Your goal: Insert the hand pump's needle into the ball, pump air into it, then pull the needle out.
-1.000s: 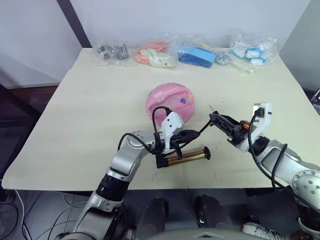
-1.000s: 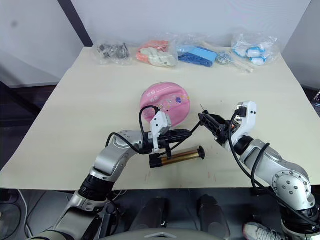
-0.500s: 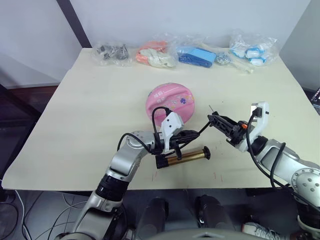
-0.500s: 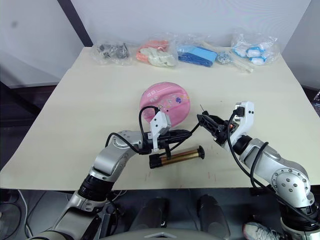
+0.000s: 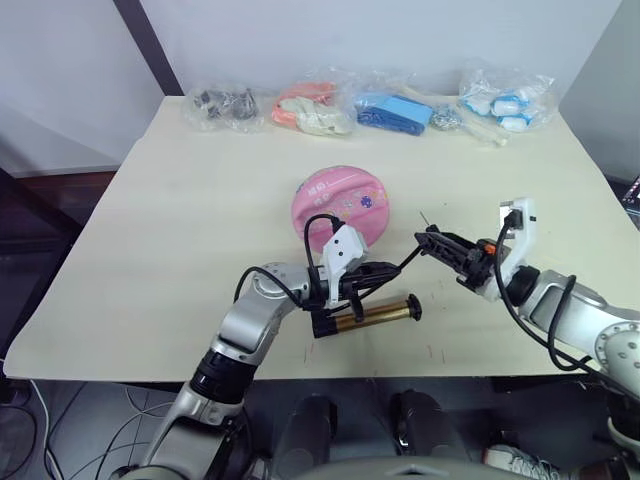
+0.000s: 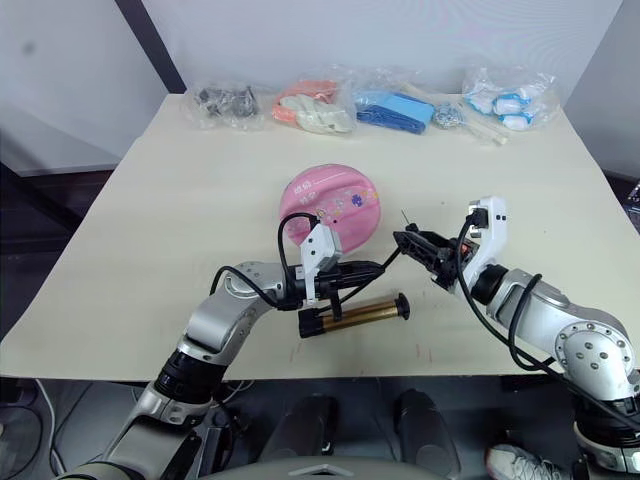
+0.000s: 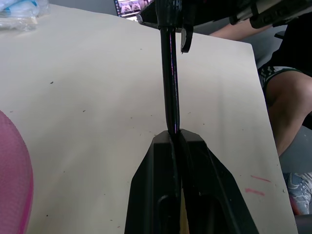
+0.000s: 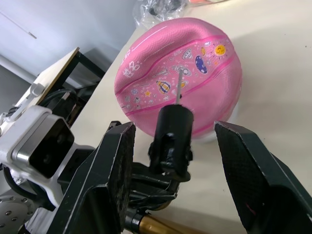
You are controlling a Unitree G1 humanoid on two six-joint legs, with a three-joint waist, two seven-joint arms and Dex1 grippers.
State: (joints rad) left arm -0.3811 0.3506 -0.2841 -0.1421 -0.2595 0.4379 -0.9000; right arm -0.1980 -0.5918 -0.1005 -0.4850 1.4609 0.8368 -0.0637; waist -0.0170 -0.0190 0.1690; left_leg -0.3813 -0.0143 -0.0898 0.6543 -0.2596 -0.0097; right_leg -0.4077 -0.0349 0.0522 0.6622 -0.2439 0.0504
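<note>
The ball (image 5: 340, 205) is sitting near the middle of the pale table (image 5: 160, 250), a pink, partly sagging dome with small printed pictures on it. Just in front of it, toward the robot, the hand pump (image 5: 372, 314) is lying on its side on the table, its gold barrel pointing across the robot's front and its black T-handle at the right-hand end. The left gripper (image 5: 385, 270) is hanging just above the pump, between it and the ball, its two black fingers (image 7: 165, 165) pressed together on the pump's thin black hose (image 7: 170, 92) — the hose is running straight out from between them toward the right gripper (image 5: 436, 243). The right gripper is hovering above the table to the right of the ball, and the needle's black fitting (image 8: 174, 134) is standing between its two fingers; in the right wrist view both fingers are standing clear of the fitting on either side, so I cannot tell whether they are actually pinching it. The needle (image 8: 180, 84) is pointing up and toward the far edge of the table, with its tip apart from the pink surface. Along the far edge of the table several clear bags (image 5: 400, 108) of small items are lying in a row.
</note>
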